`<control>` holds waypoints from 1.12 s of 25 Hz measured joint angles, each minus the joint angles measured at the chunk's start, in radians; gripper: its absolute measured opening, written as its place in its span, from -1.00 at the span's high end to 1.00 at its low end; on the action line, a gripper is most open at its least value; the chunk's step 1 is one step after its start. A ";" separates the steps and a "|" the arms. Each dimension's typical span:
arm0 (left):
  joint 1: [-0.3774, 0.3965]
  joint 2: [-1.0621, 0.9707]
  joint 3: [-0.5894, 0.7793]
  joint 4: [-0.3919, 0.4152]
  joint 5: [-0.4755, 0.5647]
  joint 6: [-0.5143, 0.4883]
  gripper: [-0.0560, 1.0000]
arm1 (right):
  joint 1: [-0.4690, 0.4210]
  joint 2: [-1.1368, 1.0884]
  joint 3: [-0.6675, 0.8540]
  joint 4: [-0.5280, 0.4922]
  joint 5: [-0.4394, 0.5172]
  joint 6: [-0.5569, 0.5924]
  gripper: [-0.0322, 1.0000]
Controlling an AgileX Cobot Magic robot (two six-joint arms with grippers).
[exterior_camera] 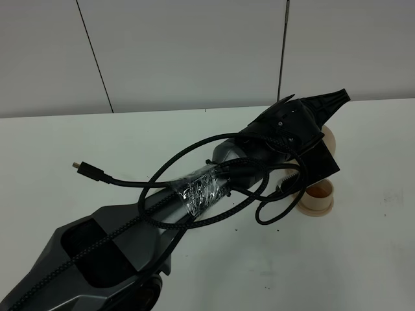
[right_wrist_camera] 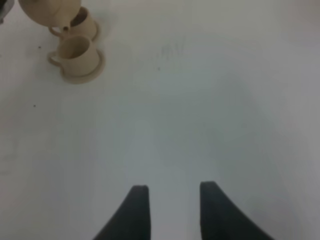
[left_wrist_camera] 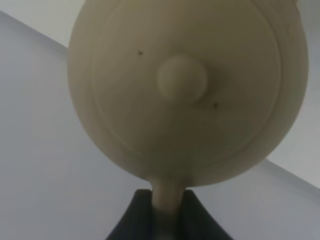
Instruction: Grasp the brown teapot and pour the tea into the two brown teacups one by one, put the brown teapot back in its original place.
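— Left claw (left_wrist_camera: 167, 197): how does it stand?
— Clamped on the loop handle (left_wrist_camera: 168, 185) of the brown teapot (left_wrist_camera: 185, 115). Its two dark fingers (left_wrist_camera: 135, 220) press the handle from either side. The left wrist view looks straight onto the lid (left_wrist_camera: 140, 115) and its round knob (left_wrist_camera: 182, 79).
— Where is the pot itself?
— Off the tabletop (right_wrist_camera: 200, 100), held just above the far teacup (right_wrist_camera: 85, 22) and partly covering it in the right wrist view. From the high camera the left arm (exterior_camera: 194, 188), wrapped in black cable (exterior_camera: 130, 181), reaches across to the right side and hides the pot. Only an edge of the far teacup shows behind the claw there.
— And the other cup?
— The near teacup (right_wrist_camera: 76, 51) stands upright on its small saucer (right_wrist_camera: 87, 72), just beside the far one, with nothing over it. In the high view its inside looks amber.
— Is tea running?
— Too blurred to tell.
— Right claw (right_wrist_camera: 173, 189)?
— Fingers apart, nothing between them, hovering over bare tabletop well apart from both cups.
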 joint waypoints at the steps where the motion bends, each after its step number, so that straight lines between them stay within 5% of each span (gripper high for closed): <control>1: 0.000 0.000 0.000 0.000 0.000 0.000 0.58 | 0.000 0.000 0.000 0.000 0.000 0.000 0.47; 28: -0.001 0.003 0.000 0.000 -0.002 0.058 0.58 | 0.000 0.000 0.000 0.000 0.000 0.000 0.47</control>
